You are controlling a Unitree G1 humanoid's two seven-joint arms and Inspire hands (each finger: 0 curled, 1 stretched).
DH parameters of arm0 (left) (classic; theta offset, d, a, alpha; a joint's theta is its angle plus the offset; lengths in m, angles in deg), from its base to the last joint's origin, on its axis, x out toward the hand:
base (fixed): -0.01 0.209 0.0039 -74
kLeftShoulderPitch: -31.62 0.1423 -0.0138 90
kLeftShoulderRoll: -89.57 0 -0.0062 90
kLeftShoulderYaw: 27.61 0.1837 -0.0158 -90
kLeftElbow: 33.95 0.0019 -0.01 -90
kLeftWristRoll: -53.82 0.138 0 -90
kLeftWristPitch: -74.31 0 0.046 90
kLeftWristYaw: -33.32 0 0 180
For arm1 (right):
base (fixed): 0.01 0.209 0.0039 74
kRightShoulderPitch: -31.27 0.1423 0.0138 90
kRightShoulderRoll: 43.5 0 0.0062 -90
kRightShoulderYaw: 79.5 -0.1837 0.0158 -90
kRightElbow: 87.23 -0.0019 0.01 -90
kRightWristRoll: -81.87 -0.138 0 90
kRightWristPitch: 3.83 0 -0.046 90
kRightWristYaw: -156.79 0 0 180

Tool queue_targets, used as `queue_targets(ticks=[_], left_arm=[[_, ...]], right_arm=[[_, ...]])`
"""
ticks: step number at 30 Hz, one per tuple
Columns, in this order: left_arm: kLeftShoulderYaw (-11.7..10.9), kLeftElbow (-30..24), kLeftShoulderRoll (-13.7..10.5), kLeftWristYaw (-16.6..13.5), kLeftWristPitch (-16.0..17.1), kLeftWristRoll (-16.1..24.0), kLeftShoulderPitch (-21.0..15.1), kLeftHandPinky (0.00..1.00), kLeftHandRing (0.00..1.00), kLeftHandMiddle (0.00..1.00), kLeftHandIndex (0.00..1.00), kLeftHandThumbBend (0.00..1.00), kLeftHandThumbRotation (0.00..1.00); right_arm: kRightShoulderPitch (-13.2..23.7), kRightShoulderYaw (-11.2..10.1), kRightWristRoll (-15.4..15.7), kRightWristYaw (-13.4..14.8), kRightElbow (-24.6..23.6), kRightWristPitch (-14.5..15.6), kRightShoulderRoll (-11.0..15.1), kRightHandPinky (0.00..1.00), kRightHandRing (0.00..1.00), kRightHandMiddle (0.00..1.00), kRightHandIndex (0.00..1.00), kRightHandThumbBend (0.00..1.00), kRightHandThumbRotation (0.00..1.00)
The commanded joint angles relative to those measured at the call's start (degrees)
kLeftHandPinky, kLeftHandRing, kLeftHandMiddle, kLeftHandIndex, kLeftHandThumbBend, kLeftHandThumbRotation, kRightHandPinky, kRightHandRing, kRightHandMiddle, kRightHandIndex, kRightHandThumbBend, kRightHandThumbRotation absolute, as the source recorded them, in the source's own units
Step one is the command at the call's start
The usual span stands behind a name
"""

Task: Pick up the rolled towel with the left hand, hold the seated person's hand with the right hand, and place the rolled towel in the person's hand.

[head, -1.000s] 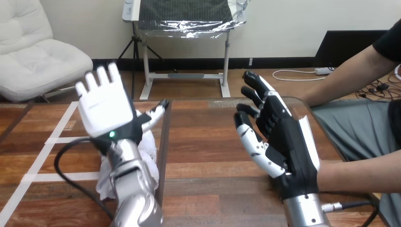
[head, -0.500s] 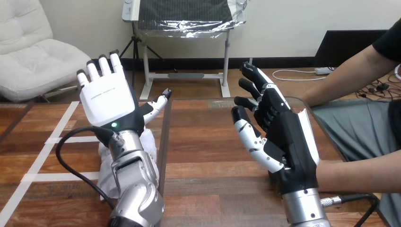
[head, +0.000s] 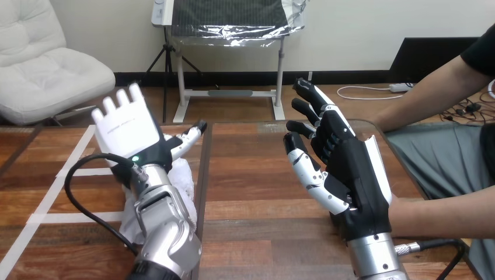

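Brown wooden plank table [head: 257, 181] carries the white rolled towel [head: 184, 178] at its left, partly hidden behind the left hand [head: 125, 131] — raised, fingers straight, holding nothing. Right hand [head: 344, 166] stands right of centre, fingers spread and empty — the person's forearm [head: 443, 213] lies just behind it.

wooden table [head: 262, 175] | white tape lines [head: 46, 219] at left | dark seam [head: 203, 175] mid-table

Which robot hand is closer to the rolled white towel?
Left. The left robot hand is raised just above the rolled towel. The right robot hand is far off to the towel's right, across the table.
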Motion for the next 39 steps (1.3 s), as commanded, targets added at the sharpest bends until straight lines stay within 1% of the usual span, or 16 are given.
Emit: queue_targets(ticks=[1, 6, 10, 15, 22, 31, 39], left_arm=[[1.6, 1.7, -1.6, 0.9, -0.9, -0.4, -6.1, 0.99, 0.97, 1.00, 1.00, 0.88, 0.89], [2.2, 2.9, -2.1, 2.7, -2.0, -1.2, -7.1, 0.97, 0.96, 0.99, 1.00, 0.90, 0.89], [2.9, 3.7, -2.6, 3.2, -2.3, -1.7, -7.4, 0.95, 0.94, 0.98, 1.00, 0.91, 0.88], [3.4, 5.3, -2.9, 2.8, -2.4, -2.2, -7.7, 0.91, 0.92, 0.96, 0.98, 0.91, 0.88], [3.8, 6.9, -3.2, 2.9, -2.8, -3.1, -8.1, 0.87, 0.90, 0.95, 0.97, 0.91, 0.87], [4.2, 9.1, -3.6, 3.0, -2.3, -5.1, -8.7, 0.84, 0.88, 0.93, 0.95, 0.91, 0.85], [4.7, 13.4, -3.9, 2.3, -0.7, -7.4, -10.1, 0.81, 0.86, 0.91, 0.93, 0.92, 0.85]], right_arm=[[3.0, 0.0, -0.3, -0.2, -0.8, -1.3, 0.4, 0.81, 0.92, 0.94, 0.88, 0.33, 0.33], [3.0, 0.0, -1.0, -0.9, -0.9, -1.1, 0.5, 0.81, 0.92, 0.94, 0.88, 0.33, 0.33], [3.0, 0.0, -0.9, -1.0, -1.1, -0.9, 0.5, 0.81, 0.93, 0.94, 0.88, 0.33, 0.33], [3.1, -0.1, -0.8, -1.4, -1.0, -0.9, 0.8, 0.82, 0.93, 0.94, 0.88, 0.33, 0.33], [3.1, -0.1, -1.0, -1.9, -1.0, -0.9, 0.8, 0.82, 0.93, 0.94, 0.88, 0.33, 0.34], [3.2, 0.0, -1.1, -2.3, -1.1, -1.0, 0.9, 0.82, 0.93, 0.94, 0.87, 0.33, 0.35], [3.1, 0.0, -1.5, -2.8, -1.4, -0.6, 0.9, 0.82, 0.93, 0.94, 0.87, 0.33, 0.35]])
